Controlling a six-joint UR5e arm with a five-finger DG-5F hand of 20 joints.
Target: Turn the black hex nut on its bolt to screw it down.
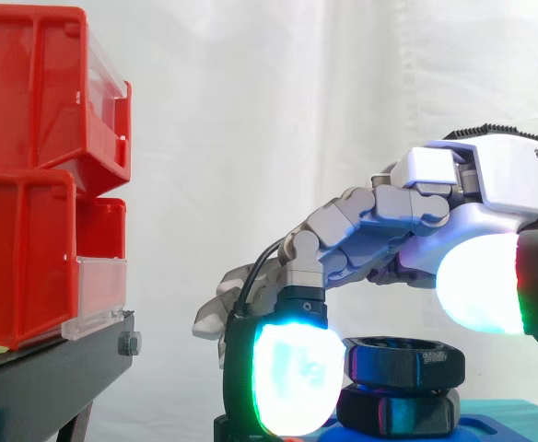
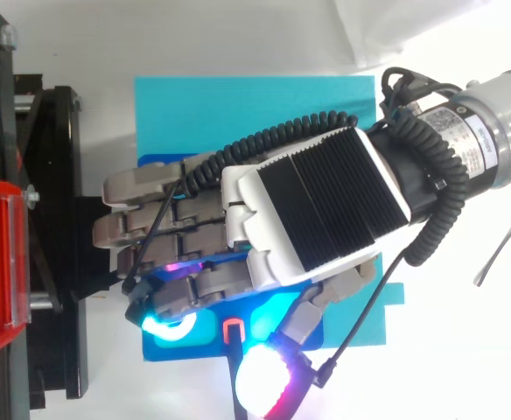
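The black hex nut [image 1: 407,361] sits on its bolt above a second black hex piece [image 1: 405,412], on a blue base [image 1: 513,416] near the bottom of the side view. My hand [image 1: 490,184] reaches in from the right and arches over the nut. Its fingers curl down round the nut, and one cyan-white pad [image 1: 292,373] rests at the nut's left side. The thumb pad [image 1: 479,281] glows white higher up, to the right of the nut. From above, the hand [image 2: 308,201] covers the nut and much of the blue base [image 2: 178,346].
Red bins [image 1: 29,166] stand stacked on a black stand [image 1: 52,378] at the left, close to the fingertips; from above the stand [image 2: 54,262] borders the cyan mat [image 2: 255,109]. A white curtain hangs behind.
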